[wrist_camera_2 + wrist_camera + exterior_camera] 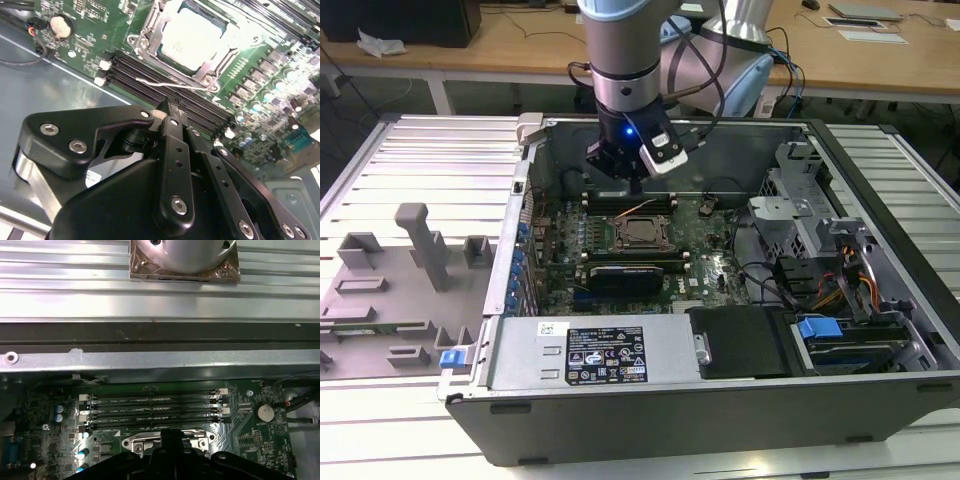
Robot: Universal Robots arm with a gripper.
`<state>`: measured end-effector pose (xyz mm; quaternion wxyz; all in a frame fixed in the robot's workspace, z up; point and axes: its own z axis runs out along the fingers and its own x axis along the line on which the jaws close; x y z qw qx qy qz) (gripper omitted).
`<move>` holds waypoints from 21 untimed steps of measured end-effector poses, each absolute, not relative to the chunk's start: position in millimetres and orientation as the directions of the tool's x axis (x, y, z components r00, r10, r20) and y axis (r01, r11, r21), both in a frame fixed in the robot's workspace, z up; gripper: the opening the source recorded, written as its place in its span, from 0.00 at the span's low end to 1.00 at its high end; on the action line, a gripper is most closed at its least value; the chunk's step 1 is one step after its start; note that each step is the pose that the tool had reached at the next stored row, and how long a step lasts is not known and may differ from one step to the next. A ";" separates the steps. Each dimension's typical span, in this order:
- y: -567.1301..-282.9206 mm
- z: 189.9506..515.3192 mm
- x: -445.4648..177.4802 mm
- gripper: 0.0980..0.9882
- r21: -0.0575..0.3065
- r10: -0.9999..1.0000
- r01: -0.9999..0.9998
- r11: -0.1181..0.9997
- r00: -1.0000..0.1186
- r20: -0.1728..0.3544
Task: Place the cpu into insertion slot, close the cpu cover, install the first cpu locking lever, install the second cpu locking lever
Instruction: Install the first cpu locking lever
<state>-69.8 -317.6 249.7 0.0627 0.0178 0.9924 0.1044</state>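
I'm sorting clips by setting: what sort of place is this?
Probably a robotics lab or test workshop: an open computer case on a slatted metal bench, the robot arm over it, wooden desks behind.

Nothing here is legible. In the exterior view a black label (608, 357) with white marks sits on the grey cover (520, 352), and a small white sticker (552, 328) lies at its 10 o'clock. In the first wrist view pale print runs along the memory slots (150, 407), too small to read.
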 end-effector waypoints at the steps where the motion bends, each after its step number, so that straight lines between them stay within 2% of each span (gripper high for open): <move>1: -317.6 249.0 -69.9 0.01 0.210 0.048 0.021 0.978 -0.991 -0.126; 14: -317.6 239.9 -70.7 0.01 0.209 0.048 0.002 0.978 -0.976 -0.213; 21: -317.2 233.9 -70.8 0.01 0.195 0.045 0.002 0.981 -0.976 -0.214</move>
